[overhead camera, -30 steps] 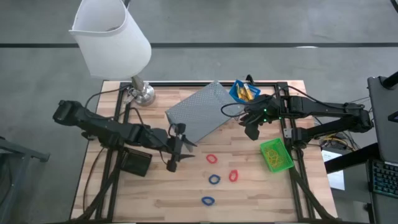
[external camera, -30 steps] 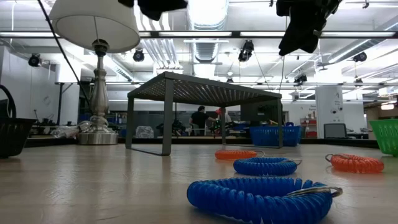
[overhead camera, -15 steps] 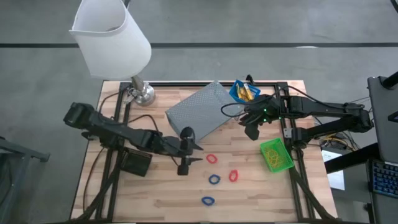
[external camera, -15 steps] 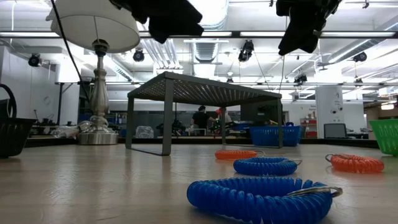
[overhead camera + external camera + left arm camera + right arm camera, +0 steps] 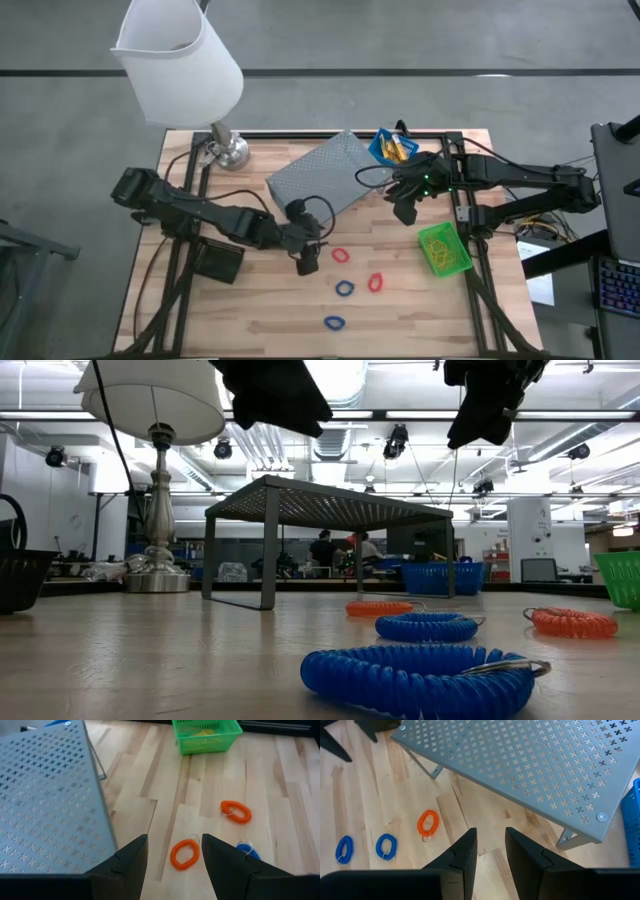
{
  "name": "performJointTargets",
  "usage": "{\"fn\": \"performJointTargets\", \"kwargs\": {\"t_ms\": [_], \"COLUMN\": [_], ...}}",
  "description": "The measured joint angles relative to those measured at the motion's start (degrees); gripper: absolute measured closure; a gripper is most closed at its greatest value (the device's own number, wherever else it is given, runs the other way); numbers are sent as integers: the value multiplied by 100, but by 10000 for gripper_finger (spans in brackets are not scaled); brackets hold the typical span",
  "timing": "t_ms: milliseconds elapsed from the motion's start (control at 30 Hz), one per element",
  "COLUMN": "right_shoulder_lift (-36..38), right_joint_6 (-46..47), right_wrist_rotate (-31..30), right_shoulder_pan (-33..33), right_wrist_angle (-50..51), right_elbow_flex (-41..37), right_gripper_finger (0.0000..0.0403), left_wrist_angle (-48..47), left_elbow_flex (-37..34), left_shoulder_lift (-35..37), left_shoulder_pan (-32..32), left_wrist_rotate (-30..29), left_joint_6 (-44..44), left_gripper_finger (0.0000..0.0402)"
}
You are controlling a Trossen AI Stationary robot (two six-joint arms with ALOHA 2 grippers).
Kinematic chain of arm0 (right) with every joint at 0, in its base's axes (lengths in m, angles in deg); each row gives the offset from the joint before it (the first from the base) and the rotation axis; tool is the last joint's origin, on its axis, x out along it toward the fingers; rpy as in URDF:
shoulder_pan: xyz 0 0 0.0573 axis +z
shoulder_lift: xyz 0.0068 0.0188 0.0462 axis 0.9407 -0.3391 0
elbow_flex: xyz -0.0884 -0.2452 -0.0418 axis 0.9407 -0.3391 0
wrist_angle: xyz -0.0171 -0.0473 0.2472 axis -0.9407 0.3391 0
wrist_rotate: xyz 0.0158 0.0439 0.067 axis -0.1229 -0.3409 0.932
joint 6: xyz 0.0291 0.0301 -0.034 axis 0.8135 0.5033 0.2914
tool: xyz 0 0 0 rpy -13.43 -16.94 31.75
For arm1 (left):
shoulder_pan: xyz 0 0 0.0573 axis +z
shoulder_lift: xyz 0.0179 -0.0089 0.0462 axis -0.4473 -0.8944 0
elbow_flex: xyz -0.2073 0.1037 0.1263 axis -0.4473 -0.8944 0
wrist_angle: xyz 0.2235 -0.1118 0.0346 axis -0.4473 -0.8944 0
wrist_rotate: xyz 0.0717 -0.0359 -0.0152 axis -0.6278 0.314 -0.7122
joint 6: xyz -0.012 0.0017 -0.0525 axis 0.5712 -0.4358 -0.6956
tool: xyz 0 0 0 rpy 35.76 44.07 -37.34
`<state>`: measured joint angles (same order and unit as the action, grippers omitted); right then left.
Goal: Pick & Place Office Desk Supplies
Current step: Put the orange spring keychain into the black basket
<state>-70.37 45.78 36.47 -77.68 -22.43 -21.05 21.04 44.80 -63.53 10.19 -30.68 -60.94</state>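
Two red loops (image 5: 341, 255) (image 5: 376, 283) and two blue loops (image 5: 344, 289) (image 5: 334, 323) lie flat on the wooden table. My left gripper (image 5: 308, 262) hovers open just left of the nearer red loop (image 5: 184, 854), which shows on the table between its fingers, untouched. My right gripper (image 5: 405, 212) hangs open and holds nothing, above the right edge of the grey perforated stand (image 5: 325, 180). The blue bin (image 5: 392, 146) at the far right holds yellow pieces. The green bin (image 5: 443, 250) stands at the right and the black bin (image 5: 218, 262) at the left.
A lamp with a white shade (image 5: 180, 60) stands on its metal base (image 5: 230, 152) at the far left corner. The grey stand rests on thin legs (image 5: 270, 545) in the middle of the far half. Bare wood lies along the near edge (image 5: 250, 320).
My left gripper has moved toward the table's right edge and slightly down, closing in on the nearer red loop, and its wrist has rolled. The loops and bins have stayed where they were.
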Motion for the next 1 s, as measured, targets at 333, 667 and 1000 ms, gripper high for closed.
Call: {"fn": "performJointTargets", "kwargs": {"t_ms": [333, 667, 1000], "right_shoulder_lift": [0, 0, 0], "right_joint_6": [0, 0, 0], "right_wrist_rotate": [0, 0, 1], "right_shoulder_pan": [-4, -2, 0], "right_wrist_angle": [-7, -7, -5], "right_elbow_flex": [0, 0, 0], "right_gripper_finger": [318, 319, 319], "left_wrist_angle": [201, -293, -416], "left_elbow_flex": [17, 1012, 1475], "left_shoulder_lift": [-368, -1507, -2286], "left_shoulder_pan": [-250, -514, -607], "left_wrist_rotate": [-217, -302, -297], "left_joint_6": [-45, -321, -245], "left_gripper_finger": [214, 214, 213]}}
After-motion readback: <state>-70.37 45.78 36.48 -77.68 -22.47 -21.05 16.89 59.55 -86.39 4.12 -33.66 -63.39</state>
